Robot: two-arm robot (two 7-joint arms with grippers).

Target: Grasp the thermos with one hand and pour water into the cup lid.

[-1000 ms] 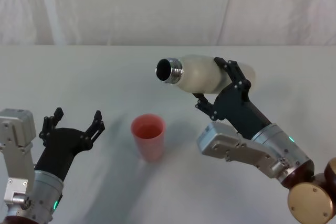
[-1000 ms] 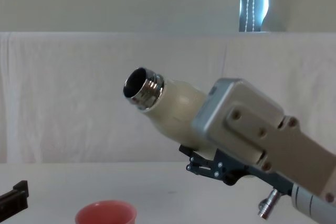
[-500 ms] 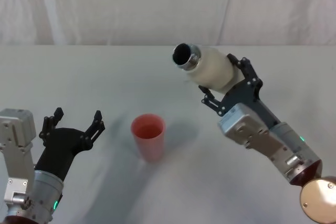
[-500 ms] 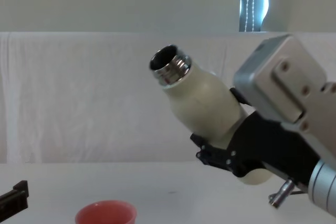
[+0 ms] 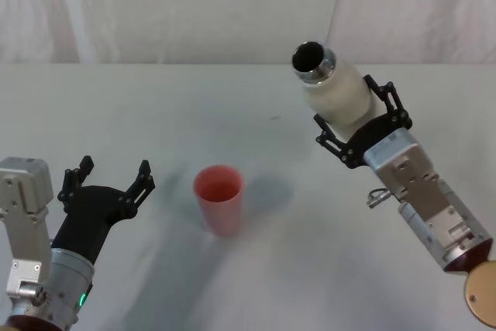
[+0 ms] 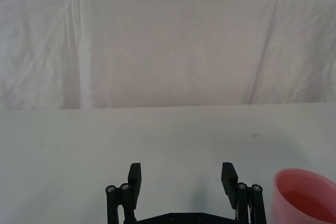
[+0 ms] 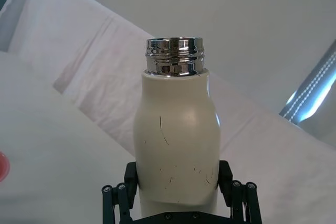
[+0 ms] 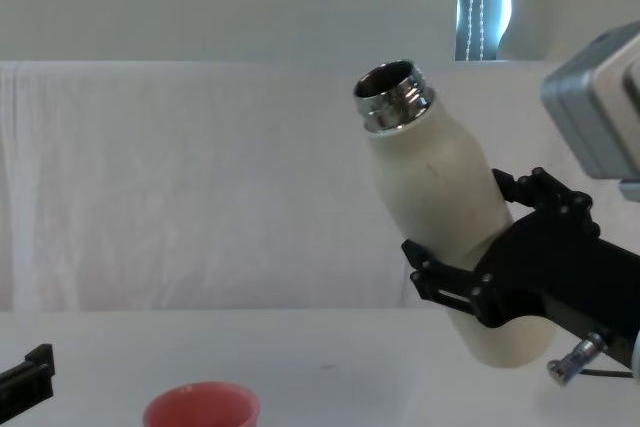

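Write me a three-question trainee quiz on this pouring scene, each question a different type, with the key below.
1. True or false: the right pincer is shut on the thermos.
2. Multiple choice: the thermos mouth is A) directly over the cup lid, B) tilted toward the robot's left but off to the right of the cup lid, C) pointing straight down.
3. Fill in: the left pincer sits ____ and holds nothing, beside the cup lid.

Key: 1 true; 2 B; 3 open.
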